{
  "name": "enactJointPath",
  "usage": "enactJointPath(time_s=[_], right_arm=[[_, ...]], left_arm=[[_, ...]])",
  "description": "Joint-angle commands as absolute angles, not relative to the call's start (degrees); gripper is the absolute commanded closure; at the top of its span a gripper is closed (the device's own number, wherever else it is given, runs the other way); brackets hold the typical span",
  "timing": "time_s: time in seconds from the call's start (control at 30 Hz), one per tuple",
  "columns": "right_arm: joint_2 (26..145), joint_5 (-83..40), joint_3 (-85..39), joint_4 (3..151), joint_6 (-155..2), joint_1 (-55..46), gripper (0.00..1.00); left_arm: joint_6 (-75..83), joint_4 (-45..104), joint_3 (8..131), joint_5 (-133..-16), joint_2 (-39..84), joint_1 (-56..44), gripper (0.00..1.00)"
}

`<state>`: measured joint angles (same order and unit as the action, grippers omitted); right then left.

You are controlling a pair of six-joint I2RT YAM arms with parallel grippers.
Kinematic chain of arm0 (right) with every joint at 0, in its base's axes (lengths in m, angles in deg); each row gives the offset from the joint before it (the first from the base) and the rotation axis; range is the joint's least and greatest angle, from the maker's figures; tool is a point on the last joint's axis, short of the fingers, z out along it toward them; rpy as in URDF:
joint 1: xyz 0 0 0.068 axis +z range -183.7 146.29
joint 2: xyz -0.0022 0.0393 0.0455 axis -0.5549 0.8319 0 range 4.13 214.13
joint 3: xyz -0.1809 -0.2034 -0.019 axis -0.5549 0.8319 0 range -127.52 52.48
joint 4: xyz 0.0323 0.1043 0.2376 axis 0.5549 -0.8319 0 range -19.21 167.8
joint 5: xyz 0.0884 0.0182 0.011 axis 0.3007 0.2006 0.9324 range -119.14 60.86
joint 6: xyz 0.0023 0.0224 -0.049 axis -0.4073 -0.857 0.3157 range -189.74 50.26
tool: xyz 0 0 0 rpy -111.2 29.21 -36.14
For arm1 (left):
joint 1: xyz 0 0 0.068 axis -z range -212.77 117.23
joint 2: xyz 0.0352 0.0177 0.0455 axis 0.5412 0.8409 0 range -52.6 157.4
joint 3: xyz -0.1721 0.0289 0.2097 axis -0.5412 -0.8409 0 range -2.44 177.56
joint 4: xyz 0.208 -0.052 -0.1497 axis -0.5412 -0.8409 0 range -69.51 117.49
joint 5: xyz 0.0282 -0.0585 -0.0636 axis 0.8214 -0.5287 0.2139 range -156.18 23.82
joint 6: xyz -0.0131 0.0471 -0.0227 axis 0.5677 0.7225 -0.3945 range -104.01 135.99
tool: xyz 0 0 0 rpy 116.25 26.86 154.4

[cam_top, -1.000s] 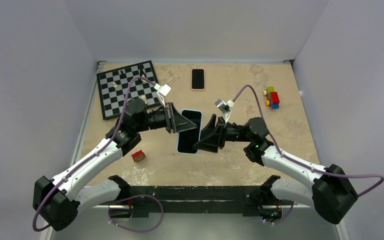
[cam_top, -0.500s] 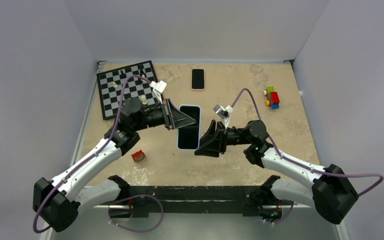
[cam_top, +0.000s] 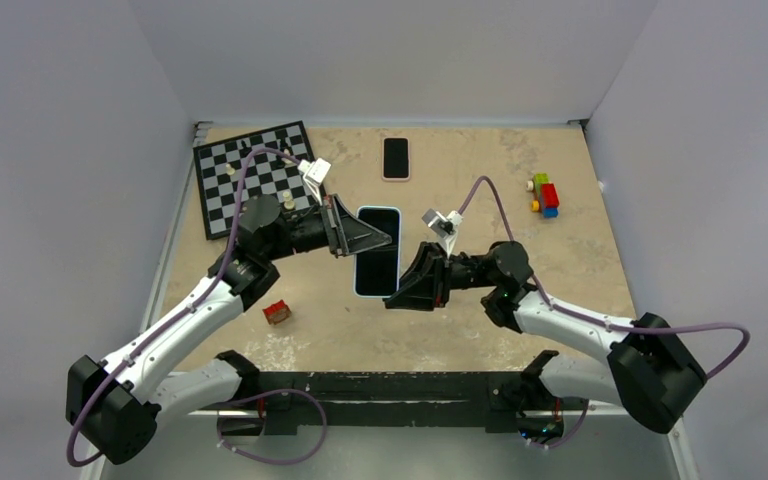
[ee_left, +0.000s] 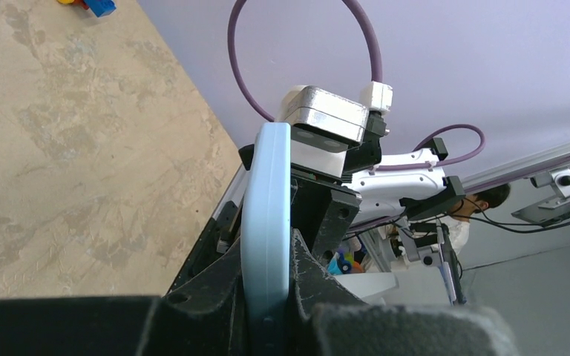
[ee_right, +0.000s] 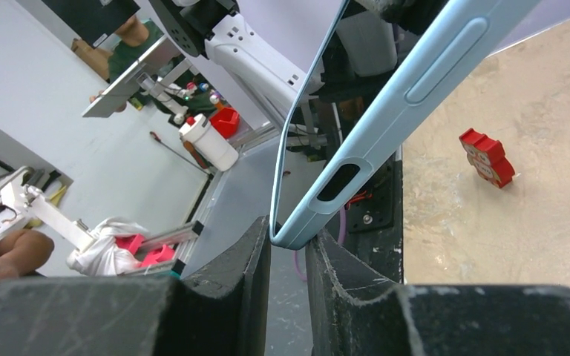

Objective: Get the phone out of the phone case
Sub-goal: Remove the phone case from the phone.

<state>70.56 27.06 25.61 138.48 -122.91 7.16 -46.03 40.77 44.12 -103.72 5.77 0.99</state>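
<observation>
Two claws are holding one case between them over the middle of the table. At the far left we are seeing a chessboard [cam_top: 245, 185] with a few pieces standing on it, and nearer the arms a small red block [cam_top: 277, 312] is lying on the table.

Next, the left claw [cam_top: 372, 238] is clenching the case [ee_left: 266, 222] on its left long edge. From that wrist we are looking along a pale blue, rounded band that is rising from between the fingers [ee_left: 204, 297], which are pressing on both of its faces. The phone [cam_top: 378, 265] is sitting inside the case, its dark screen facing up and the blue rim running all round it. A second phone [cam_top: 395, 158] is lying flat beyond it, well apart.

The right claw [cam_top: 400, 292] is pinching the case's near right corner. From that wrist we are seeing the corner wedged between the two fingers [ee_right: 226, 297], touching both. The side of the case is showing one long raised button and an oblong cut-out, and the screen is reflecting the room.

Farthest right, some coloured bricks [cam_top: 545, 195] are sitting on the table.
</observation>
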Motion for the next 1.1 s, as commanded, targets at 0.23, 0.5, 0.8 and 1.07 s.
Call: enactJointPath(time_s=[0.23, 0.5, 0.8, 1.07], right_arm=[[74.7, 27.5, 23.6, 149.2, -126.6, 7.5, 0.77], [77.0, 27.5, 21.0, 144.9, -120.6, 7.5, 1.0], [76.7, 24.5, 18.8, 146.3, -103.5, 7.7, 1.0], [82.3, 27.3, 11.3, 151.3, -106.1, 7.7, 1.0]], left_arm=[[-48.4, 49.0, 44.7, -106.7, 4.1, 0.8, 1.0], [-52.4, 52.2, 45.2, -110.9, 4.7, 0.8, 1.0], [-62.3, 53.8, 44.8, -114.8, 5.2, 0.8, 1.0], [-69.2, 61.6, 42.0, -114.7, 4.9, 1.1, 1.0]])
